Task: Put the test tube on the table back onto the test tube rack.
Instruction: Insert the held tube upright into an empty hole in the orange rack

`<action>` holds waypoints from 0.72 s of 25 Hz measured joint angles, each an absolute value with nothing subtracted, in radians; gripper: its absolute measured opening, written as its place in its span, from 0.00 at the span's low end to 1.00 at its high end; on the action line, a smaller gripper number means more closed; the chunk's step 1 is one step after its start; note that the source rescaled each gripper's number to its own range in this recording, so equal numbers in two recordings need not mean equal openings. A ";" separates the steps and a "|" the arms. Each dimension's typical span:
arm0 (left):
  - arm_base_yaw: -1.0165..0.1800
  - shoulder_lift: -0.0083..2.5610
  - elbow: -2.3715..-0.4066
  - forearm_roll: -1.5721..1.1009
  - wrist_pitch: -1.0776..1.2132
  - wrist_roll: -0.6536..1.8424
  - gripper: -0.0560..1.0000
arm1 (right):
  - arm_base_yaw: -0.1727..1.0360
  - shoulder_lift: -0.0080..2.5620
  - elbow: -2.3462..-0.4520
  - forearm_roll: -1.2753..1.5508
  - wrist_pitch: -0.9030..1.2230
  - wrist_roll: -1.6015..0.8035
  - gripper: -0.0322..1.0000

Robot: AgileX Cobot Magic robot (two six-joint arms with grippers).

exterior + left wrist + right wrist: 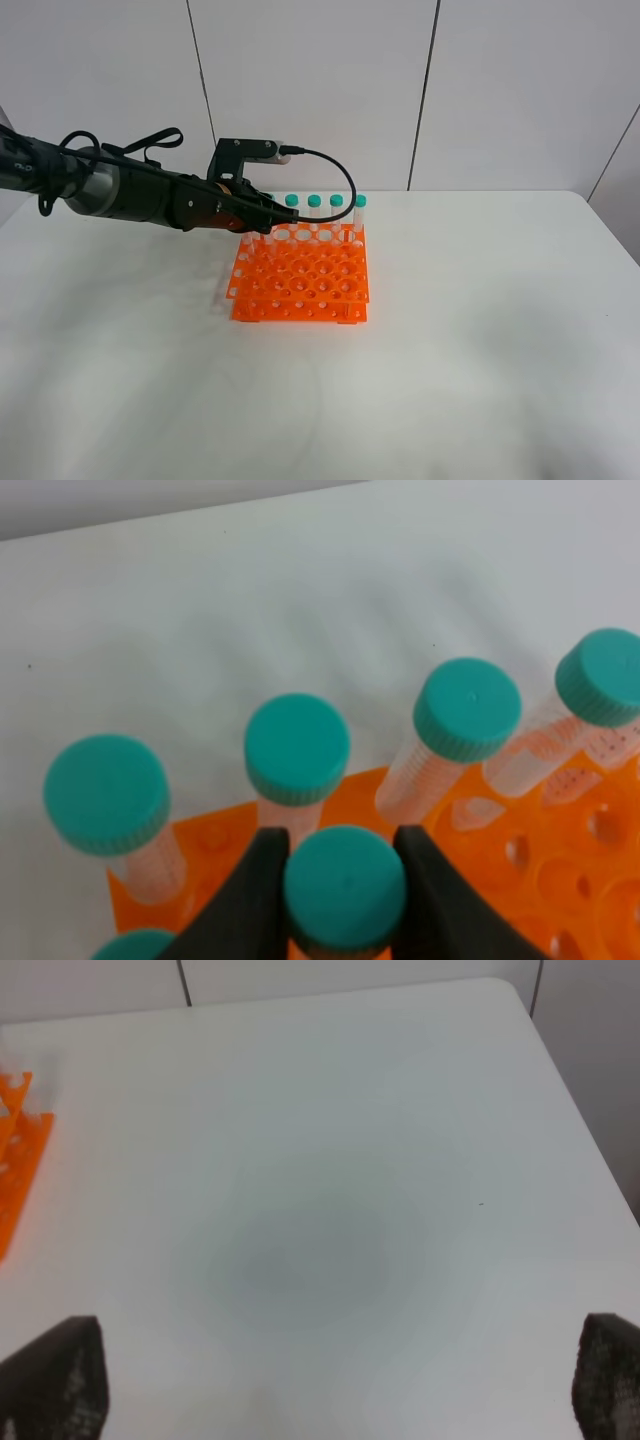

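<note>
**Q:** While the left arm reaches in from the left side of the high view, what does its gripper hold?

**A:** Its two dark fingers are closed on the teal cap of the test tube. That tube sits upright over the far left part of the orange test tube rack, just beside other teal-capped tubes standing in the rack's far row. Whether its tip is already in a hole cannot be told.

**Q:** And the right gripper?

**A:** Spread wide and holding nothing. Its wrist view shows both dark fingertips at the picture's edges, above bare white table, with only a corner of the rack visible.
</note>
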State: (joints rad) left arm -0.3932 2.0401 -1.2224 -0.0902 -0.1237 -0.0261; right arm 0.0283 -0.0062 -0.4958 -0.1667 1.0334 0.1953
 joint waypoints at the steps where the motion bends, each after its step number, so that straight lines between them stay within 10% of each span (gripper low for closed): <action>1: -0.394 2.039 -1.216 -0.090 -0.131 -0.026 0.06 | 0.028 -0.006 -0.496 -0.167 1.033 0.195 1.00; 18: -0.401 2.026 -1.165 -0.087 -0.163 -0.026 0.06 | 0.028 -0.006 -0.496 -0.167 1.033 0.195 1.00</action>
